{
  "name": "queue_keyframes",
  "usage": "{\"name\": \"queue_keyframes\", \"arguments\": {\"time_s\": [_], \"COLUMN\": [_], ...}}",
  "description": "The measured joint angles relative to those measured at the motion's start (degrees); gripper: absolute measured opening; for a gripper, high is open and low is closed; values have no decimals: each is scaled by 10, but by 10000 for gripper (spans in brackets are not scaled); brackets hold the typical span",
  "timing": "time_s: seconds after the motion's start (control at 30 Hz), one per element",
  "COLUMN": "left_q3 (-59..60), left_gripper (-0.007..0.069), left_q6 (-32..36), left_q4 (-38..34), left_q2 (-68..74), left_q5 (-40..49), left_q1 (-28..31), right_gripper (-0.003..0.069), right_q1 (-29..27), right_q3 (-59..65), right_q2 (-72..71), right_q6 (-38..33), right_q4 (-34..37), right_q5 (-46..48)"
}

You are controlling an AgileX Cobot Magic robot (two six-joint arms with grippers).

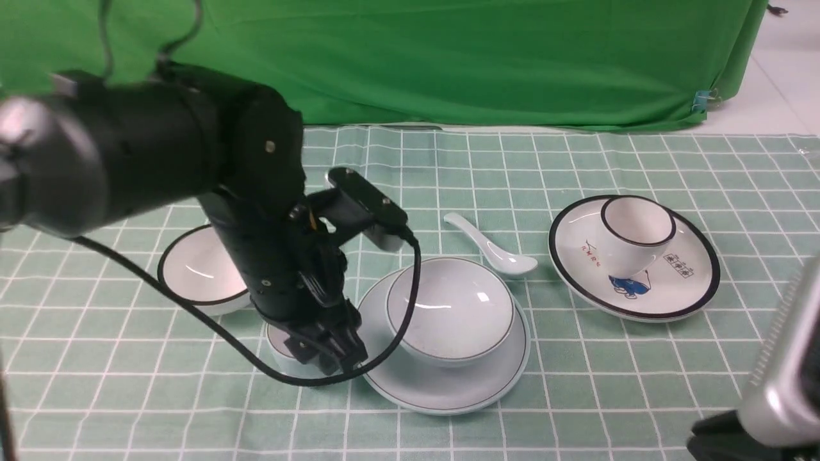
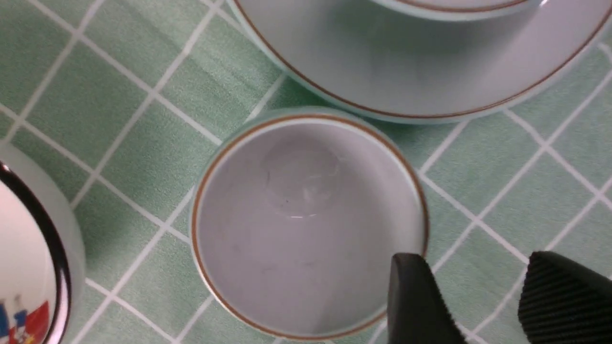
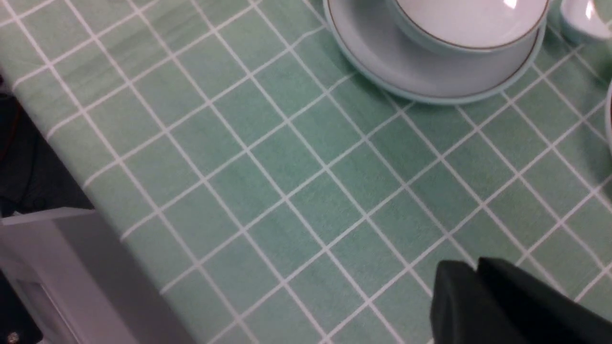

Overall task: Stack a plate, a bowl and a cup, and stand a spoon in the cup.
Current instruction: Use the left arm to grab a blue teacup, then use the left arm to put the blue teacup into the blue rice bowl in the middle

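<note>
The pale-blue bowl (image 1: 451,314) sits on the pale-blue plate (image 1: 442,384) near the table's middle. The small pale-blue cup (image 1: 280,342) stands on the cloth just left of the plate, mostly hidden by my left arm. My left gripper (image 1: 330,358) hangs low beside it. In the left wrist view the cup (image 2: 306,224) is upright and empty. My left gripper (image 2: 478,272) is open, with one finger (image 2: 416,301) over the cup's rim and the other (image 2: 564,296) outside over the cloth. The spoon (image 1: 493,253) lies behind the plate. My right gripper (image 3: 478,270) is shut and empty above bare cloth.
A white black-rimmed plate (image 1: 679,288) with a white black-rimmed cup (image 1: 634,234) on it stands at the right. A white black-rimmed bowl (image 1: 192,272) sits left, behind my left arm. Green cloth hangs at the back. The table's edge (image 3: 71,157) shows in the right wrist view.
</note>
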Motion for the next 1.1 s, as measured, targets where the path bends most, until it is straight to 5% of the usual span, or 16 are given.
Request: {"name": "queue_keyframes", "arguments": {"time_s": [0.1,0.23,0.3,0.4,0.7,1.1], "left_q3": [0,0,0,-8,-180,-331], "left_gripper": [362,297,146,41,29,29], "left_q6": [1,1,3,4,-9,20], "left_q4": [13,13,0,-3,-24,-16], "left_q2": [26,49,52,44,-14,188], "left_q5": [-13,-20,-12,8,83,101], "left_q1": [1,1,1,1,-36,-92], "right_gripper": [90,94,98,105,118,137], "right_q1": [0,0,1,1,1,1], "right_q3": [14,16,16,16,16,17], "right_q2": [-23,-40,-45,-48,-48,-48], "right_q6": [20,35,43,44,44,50], "right_q4": [0,0,0,0,-1,-7], "right_q5": [3,5,5,5,-2,0]}}
